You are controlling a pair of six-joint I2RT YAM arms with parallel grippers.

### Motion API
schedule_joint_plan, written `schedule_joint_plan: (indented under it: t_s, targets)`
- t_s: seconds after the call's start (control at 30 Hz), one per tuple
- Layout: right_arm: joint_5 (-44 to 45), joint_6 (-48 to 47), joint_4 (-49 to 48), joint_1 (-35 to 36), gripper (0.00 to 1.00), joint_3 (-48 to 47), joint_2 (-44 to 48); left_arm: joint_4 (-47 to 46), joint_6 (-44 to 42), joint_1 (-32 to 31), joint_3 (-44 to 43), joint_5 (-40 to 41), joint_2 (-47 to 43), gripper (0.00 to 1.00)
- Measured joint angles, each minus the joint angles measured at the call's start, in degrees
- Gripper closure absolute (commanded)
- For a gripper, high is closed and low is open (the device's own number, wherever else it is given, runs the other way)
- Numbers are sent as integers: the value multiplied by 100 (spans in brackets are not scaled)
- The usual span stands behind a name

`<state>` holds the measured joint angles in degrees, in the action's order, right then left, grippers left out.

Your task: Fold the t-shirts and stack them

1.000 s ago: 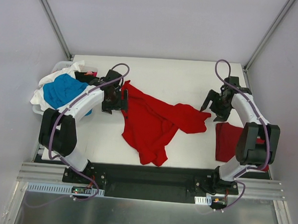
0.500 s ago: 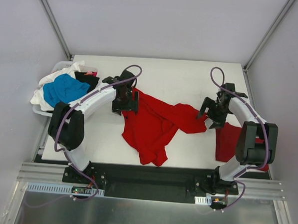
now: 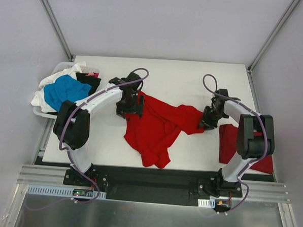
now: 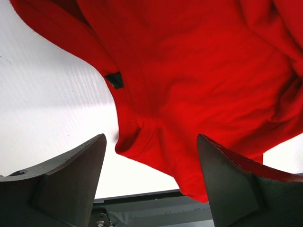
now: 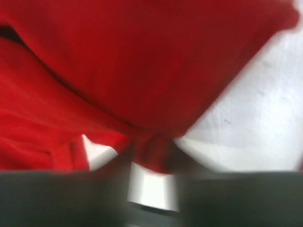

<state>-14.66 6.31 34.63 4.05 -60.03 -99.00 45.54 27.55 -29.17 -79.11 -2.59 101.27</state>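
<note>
A crumpled red t-shirt (image 3: 156, 126) lies spread across the middle of the white table (image 3: 174, 76). My left gripper (image 3: 131, 112) hangs over its upper left edge. In the left wrist view this gripper (image 4: 150, 146) stands open, with the red cloth (image 4: 199, 80) lying below and between the fingers. My right gripper (image 3: 206, 122) is at the shirt's right tip. The right wrist view is blurred. There the right gripper (image 5: 154, 158) has its fingers drawn in on a bunched fold of red cloth (image 5: 151, 71). A folded red t-shirt (image 3: 231, 143) lies flat at the right.
At the left edge a white basket (image 3: 41, 113) holds a heap of blue (image 3: 66, 91), white (image 3: 51, 80) and black (image 3: 89, 80) t-shirts. The table's near edge and a black rail (image 3: 148, 177) run just below the red shirt. Grey walls enclose the table.
The left gripper has slid right onto the shirt's upper left edge. The right gripper has moved left and down to the shirt's right tip, and its jaws have narrowed on the cloth.
</note>
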Motion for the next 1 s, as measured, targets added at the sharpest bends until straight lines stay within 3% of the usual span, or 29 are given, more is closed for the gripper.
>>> schedule_joint_plan:
  t_s: [0.2, 0.3, 0.47, 0.6, 0.8, 0.83, 0.87, 0.9, 0.93, 1.0]
  targets:
    - [219, 232, -116, 503, 99, -247, -223, 22, -144, 0, -74, 9, -2, 22]
    - [503, 308, 306, 774, 99, -885, -219, 26, -212, 0, -79, 4, -2, 23]
    - [868, 433, 1071, 831, 99, -3217, -302, -15, -323, -9, -79, 4, 94, 24]
    - [881, 680, 1178, 295, 99, -5217, -772, -68, -356, -9, -79, 2, 205, 24]
    - [883, 920, 1342, -428, 99, -6798, -2503, -107, -376, -9, -33, 0, 149, 23]
    - [857, 940, 1338, -474, 93, -6857, -2850, -129, -378, -9, 0, 0, 127, 23]
    - [815, 957, 1377, -498, 74, -6843, -3161, -136, -378, -9, 31, 0, 101, 24]
    - [745, 977, 1390, -503, 41, -6749, -3438, -136, -378, -9, 68, 0, 70, 24]
    - [654, 1023, 1401, -498, 1, -6631, -3617, -138, -376, -9, 107, 0, 39, 24]
    - [380, 1049, 1440, -468, 0, -6264, -3965, -129, -376, -9, 160, -9, -13, 24]
